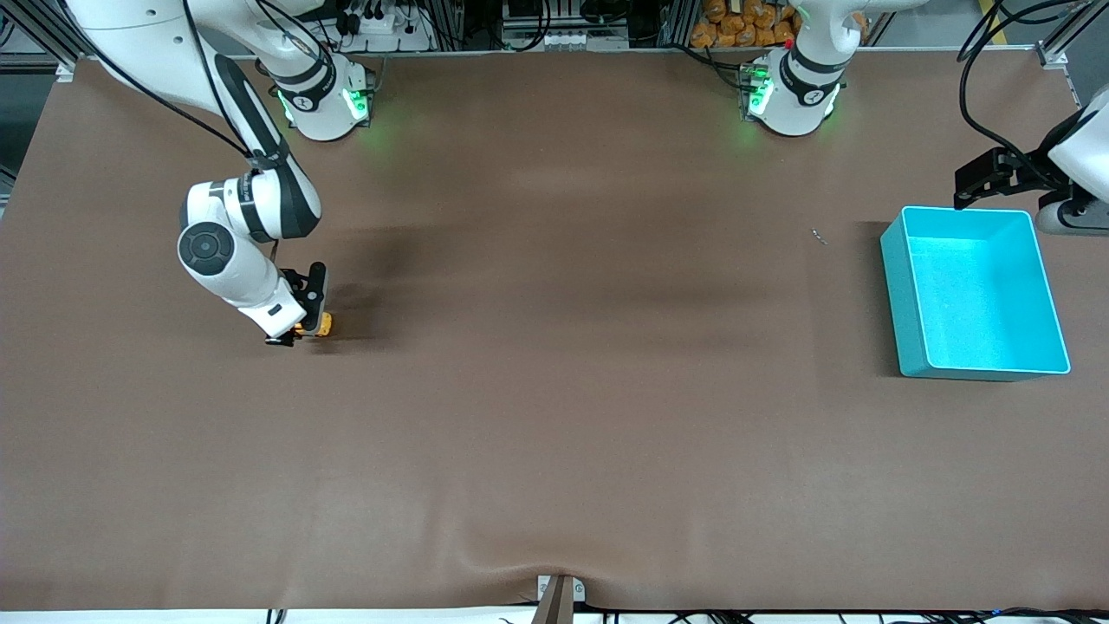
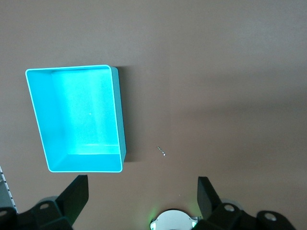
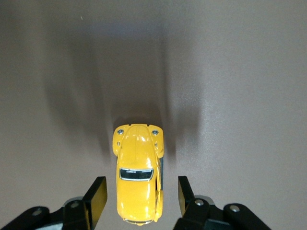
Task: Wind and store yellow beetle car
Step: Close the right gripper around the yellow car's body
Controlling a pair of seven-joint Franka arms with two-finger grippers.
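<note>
The yellow beetle car (image 3: pixel 138 177) stands on the brown table toward the right arm's end; in the front view only its end (image 1: pixel 321 326) shows beside the gripper. My right gripper (image 3: pixel 141 199) is open and low over the car, one finger on each side, with gaps between the fingers (image 3: pixel 98 199) and the body. In the front view the right gripper (image 1: pixel 303 322) hides most of the car. The turquoise bin (image 1: pixel 975 295) stands empty toward the left arm's end and also shows in the left wrist view (image 2: pixel 76 120). My left gripper (image 2: pixel 141 196) is open and empty, up by the bin's edge nearest the bases.
A small thin bit of debris (image 1: pixel 819 235) lies on the table beside the bin, toward the middle. The left arm's base (image 1: pixel 790 91) and the right arm's base (image 1: pixel 325 100) stand along the table's edge farthest from the front camera.
</note>
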